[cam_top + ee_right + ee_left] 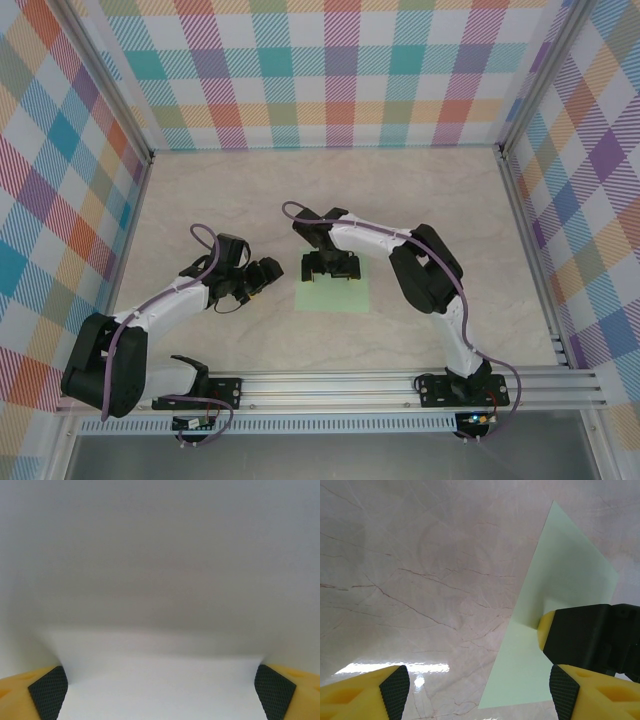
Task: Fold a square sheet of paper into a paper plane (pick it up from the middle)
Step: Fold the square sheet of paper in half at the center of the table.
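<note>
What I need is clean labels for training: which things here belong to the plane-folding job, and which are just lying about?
Job:
square sheet of paper
right gripper, open over its middle
left gripper, open at its left

Just surroundings:
marble table
plaid walls
metal rail

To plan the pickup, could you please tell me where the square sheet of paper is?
In the top view the square sheet of paper lies mid-table, with the right gripper over its middle and the left gripper just to its left.
</note>
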{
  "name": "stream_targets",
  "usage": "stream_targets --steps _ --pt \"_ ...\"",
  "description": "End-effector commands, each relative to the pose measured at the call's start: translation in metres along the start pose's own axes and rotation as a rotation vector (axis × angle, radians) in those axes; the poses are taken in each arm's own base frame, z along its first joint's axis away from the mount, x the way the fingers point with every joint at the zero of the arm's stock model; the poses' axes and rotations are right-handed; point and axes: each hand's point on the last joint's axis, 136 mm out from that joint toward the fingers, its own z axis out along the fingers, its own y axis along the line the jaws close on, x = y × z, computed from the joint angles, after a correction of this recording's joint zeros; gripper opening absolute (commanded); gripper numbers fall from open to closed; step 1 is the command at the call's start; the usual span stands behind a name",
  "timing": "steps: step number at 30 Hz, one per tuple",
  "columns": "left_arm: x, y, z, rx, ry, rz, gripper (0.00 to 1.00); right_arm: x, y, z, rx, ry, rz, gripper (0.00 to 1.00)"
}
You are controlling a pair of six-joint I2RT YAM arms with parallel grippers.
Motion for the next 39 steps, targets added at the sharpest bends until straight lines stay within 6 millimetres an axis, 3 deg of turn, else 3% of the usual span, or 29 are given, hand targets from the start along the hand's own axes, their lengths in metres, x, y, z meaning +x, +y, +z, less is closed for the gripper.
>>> stream_targets --steps 1,6,9,21,23,26,31,39 --pt "-0.009 -0.003 -0.003 0.007 -0.020 0.015 0.77 0.034 -0.029 0.042 0.139 0.126 0.031 0.97" --pt "-0.008 -0.001 -0.003 0.001 -0.023 0.012 0.77 0.035 -0.033 0.044 0.159 0.128 0.020 0.89" --pt "-0.008 -0.001 -0.004 0.002 -0.026 0.010 0.77 0.032 -0.025 0.034 0.114 0.112 0.006 0.85" --pt "-0.009 -0.001 -0.009 -0.007 -0.036 0.014 0.78 0.008 -0.003 -0.035 -0.052 -0.036 -0.014 0.49" --pt "-0.008 -0.001 -0.010 -0.009 -0.035 0.013 0.78 0.006 0.000 -0.047 -0.095 -0.059 -0.014 0.47" --pt "-0.009 -0.002 -0.012 -0.007 -0.041 0.015 0.78 0.006 0.007 -0.068 -0.227 -0.090 0.000 0.38" --pt "-0.010 -0.005 -0.014 0.001 -0.042 0.017 0.79 0.002 0.012 -0.095 -0.473 -0.101 0.042 0.34" --pt "-0.012 -0.018 -0.019 0.047 -0.037 0.018 0.79 0.002 0.023 -0.124 -0.914 -0.045 0.056 0.39"
